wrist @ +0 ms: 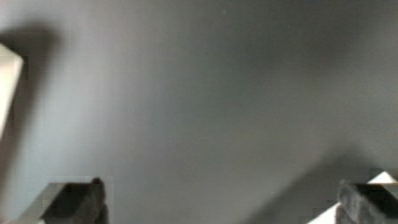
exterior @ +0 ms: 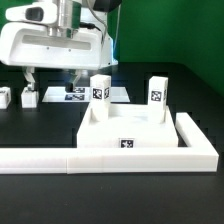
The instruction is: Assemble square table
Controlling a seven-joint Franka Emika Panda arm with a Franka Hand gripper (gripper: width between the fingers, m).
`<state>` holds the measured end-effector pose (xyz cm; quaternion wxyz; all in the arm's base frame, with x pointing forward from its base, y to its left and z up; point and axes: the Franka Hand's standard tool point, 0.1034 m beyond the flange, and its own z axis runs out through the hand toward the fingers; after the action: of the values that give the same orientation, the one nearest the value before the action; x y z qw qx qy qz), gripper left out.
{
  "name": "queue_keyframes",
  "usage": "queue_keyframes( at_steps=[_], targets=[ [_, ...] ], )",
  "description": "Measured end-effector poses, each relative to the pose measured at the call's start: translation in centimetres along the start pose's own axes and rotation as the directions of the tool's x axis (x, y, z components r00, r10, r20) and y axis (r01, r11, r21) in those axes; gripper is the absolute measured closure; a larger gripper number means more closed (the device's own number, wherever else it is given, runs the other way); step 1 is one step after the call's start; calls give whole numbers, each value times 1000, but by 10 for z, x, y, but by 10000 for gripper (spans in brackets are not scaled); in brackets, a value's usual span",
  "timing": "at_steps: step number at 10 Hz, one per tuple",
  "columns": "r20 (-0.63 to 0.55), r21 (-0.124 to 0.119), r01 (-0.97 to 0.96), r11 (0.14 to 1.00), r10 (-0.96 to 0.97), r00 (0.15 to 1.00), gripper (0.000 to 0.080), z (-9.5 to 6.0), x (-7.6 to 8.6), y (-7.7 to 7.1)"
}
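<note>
The square table's white slab (exterior: 125, 128) lies in the middle of the black table, with a tag (exterior: 126, 143) on its near side. Two white tagged legs (exterior: 100, 90) (exterior: 158, 92) stand upright on its far corners. Two loose leg blocks (exterior: 30, 98) (exterior: 5, 97) lie at the exterior view's left. My gripper (exterior: 52, 78) hangs open and empty above the table behind and left of the slab, near the nearer loose block. In the wrist view my gripper (wrist: 217, 205) shows only dark fingertips (wrist: 71, 203) wide apart over bare dark tabletop.
The long white L-shaped rail (exterior: 100, 158) runs along the front and turns up the right side (exterior: 195, 133) of the slab. The marker board (exterior: 72, 95) lies flat behind the slab. A pale blurred edge (wrist: 9, 90) shows at the side of the wrist view.
</note>
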<state>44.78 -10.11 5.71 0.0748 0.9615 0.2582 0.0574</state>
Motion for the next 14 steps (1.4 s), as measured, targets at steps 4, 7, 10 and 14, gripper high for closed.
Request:
queue_keyframes(
  at_steps=[4,7,10,14],
  targets=[
    [3,9,-218,976,218,976,151,1,-2,1],
    [46,18,-397,918,396,917,151,8,-18,0],
    [98,25,-416,909,412,906,151,13,-47,9],
    [105,29,-404,914,399,911,151,13,-47,9]
  ],
)
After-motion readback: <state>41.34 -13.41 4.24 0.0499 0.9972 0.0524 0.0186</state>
